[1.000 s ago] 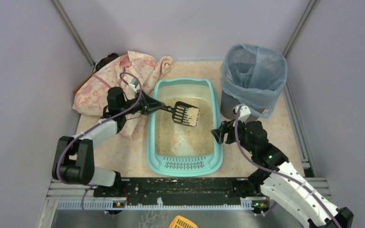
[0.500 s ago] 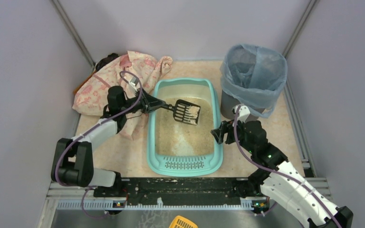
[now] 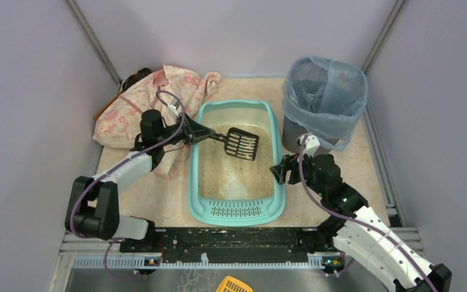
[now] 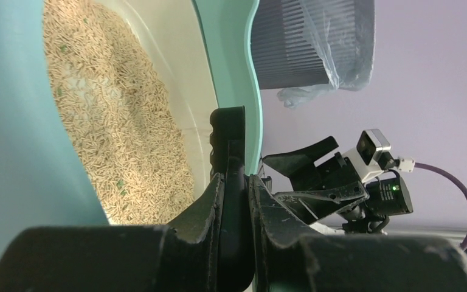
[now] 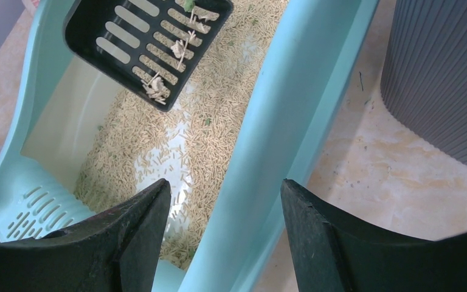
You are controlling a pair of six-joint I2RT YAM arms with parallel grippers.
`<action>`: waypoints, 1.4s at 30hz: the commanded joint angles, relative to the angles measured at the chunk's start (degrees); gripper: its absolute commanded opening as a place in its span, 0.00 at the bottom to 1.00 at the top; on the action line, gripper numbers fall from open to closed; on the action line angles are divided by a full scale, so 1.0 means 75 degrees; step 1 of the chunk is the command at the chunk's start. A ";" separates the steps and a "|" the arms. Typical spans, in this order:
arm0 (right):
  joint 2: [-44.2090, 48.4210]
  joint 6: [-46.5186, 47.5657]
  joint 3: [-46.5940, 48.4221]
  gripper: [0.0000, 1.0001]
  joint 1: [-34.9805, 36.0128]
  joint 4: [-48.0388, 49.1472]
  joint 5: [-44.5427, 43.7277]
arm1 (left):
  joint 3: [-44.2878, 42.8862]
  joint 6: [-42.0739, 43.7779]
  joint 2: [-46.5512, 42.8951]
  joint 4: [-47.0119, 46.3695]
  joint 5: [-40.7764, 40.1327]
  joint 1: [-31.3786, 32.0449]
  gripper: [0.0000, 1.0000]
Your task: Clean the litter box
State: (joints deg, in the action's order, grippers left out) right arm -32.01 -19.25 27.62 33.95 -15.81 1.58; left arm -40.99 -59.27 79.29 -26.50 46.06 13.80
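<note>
The turquoise litter box [image 3: 236, 213] sits in the middle of the floor, its beige litter [image 3: 231, 176] thin enough in one patch to show the cream bottom. My left gripper [image 3: 202, 134] is shut on the handle of a black slotted scoop [image 3: 243, 144], which hangs over the far half of the box with a few clumps on its slots [image 5: 152, 42]. In the left wrist view the handle [image 4: 231, 140] is pinched between the fingers of the left gripper [image 4: 236, 182]. My right gripper [image 5: 225, 201] stands open astride the box's right rim [image 5: 292, 109].
A grey bin lined with a blue bag [image 3: 324, 91] stands just right of the box, close to the right arm. A pink patterned cloth [image 3: 158, 97] lies bunched at the far left. A yellow slotted object [image 3: 234, 285] lies beyond the near rail. Purple walls close in at the left, back and right.
The scoop, loaded with litter a second ago, has lifted and levelled a little, and most of the loose litter has fallen through its slots. The right arm has stayed still.
</note>
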 commanded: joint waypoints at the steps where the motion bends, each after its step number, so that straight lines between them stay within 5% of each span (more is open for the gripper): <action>1: 0.0048 0.0000 0.0046 0.67 -0.0016 0.0356 -0.0010 | -0.0260 0.0269 0.0104 0.0199 -0.0244 0.0034 0.00; 9: -0.0059 0.0011 0.0100 0.67 -0.0016 0.0395 0.0026 | -0.1370 0.1899 0.0330 0.2651 -0.2834 0.0499 0.00; 25: 0.0218 -0.0012 0.0034 0.67 -0.0016 0.0217 -0.0064 | -0.3250 0.3381 0.1737 0.4184 -0.6349 0.2078 0.00; 33: 0.0182 -0.0013 0.0032 0.67 -0.0016 0.0226 -0.0047 | -0.3576 0.3474 0.2377 0.4181 -0.6198 0.2412 0.00; 42: 0.0229 -0.0012 0.0022 0.67 -0.0016 0.0175 -0.0094 | -0.3535 0.2899 0.2972 0.3475 -0.4692 0.2531 0.00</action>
State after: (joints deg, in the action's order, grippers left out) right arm -30.85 -19.25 27.62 33.95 -15.88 1.54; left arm -67.94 -36.88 99.22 -1.15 5.21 31.79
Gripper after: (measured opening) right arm 0.675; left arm 0.213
